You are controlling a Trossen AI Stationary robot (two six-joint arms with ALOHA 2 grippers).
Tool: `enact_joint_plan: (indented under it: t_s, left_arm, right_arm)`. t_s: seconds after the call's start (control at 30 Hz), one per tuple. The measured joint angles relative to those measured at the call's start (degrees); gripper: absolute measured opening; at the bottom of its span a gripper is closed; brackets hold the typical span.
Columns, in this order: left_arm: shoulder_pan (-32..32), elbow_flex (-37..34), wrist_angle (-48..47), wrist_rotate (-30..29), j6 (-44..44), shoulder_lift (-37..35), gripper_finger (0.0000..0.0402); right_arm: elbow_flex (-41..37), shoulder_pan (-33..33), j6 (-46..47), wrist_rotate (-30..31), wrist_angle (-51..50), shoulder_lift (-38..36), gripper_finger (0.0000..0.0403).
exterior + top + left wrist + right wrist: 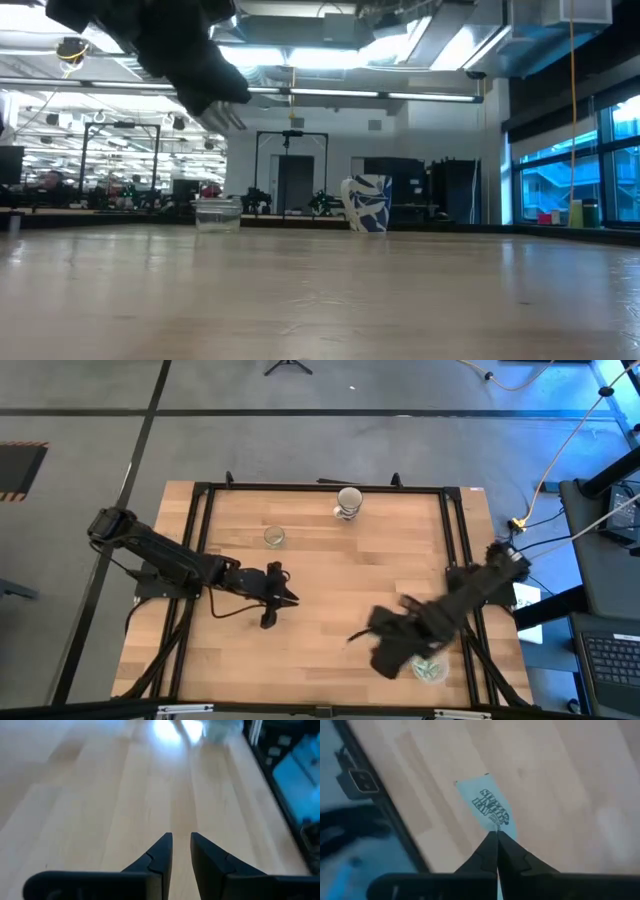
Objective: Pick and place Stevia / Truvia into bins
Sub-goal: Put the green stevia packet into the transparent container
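Note:
My right gripper (496,834) is shut on one small flat sachet (487,805), pale with dark print, above the wood near the table's right rail. In the high view that gripper (390,655) hovers, blurred, just beside the wide clear round tub (430,671), which stands at the near right corner with greenish sachets inside. No other loose sachets show on the table. My left gripper (182,837) waits at the table's left middle (280,605), its fingers a narrow gap apart and touching nothing. My right gripper pinches the sachet by one short end (497,826) between its two fingertips. The rest of the sachet juts out past the tips, flat and clear of the table.
A small clear jar (274,537) (218,213) and a white patterned cup (349,503) (366,203) stand toward the far edge. Black frame rails (462,550) run along the table's sides. Bare wood lies between the two arms.

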Motion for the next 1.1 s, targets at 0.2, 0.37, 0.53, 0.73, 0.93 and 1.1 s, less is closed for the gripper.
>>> enact_joint_plan:
  t_s: [0.2, 0.37, 0.53, 0.73, 0.93, 1.1]
  left_arm:
    - [0.1, 0.0, 1.1, -3.8, -5.8, -0.7, 0.0063]
    - [0.1, 0.0, 1.6, -4.5, -9.2, -0.7, 0.0063]
    - [0.1, 0.0, 1.7, -4.5, -10.3, -0.7, 0.0062]
    - [0.1, 0.0, 1.7, -4.5, -10.3, -0.7, 0.0062]
    - [0.1, 0.0, 1.7, -4.5, -10.2, -0.7, 0.0063]
    - [0.1, 0.0, 1.7, -4.5, -11.4, -0.7, 0.0063]
  right_arm:
    - [-0.9, 10.0, 29.0, 0.8, -4.7, -2.4, 0.0000]
    - [-6.2, 16.0, 40.6, -1.2, -5.1, -2.4, 0.0000]
    - [-12.1, 20.2, 49.6, -5.1, -4.5, -2.4, 0.0000]
    - [-18.4, 24.4, 57.7, -7.1, 4.7, -2.4, 0.0000]
    - [-25.5, 26.0, 63.4, -7.1, 9.8, -2.4, 0.0000]
    - [-29.4, 26.0, 63.7, -7.1, 11.9, -2.4, 0.0001]
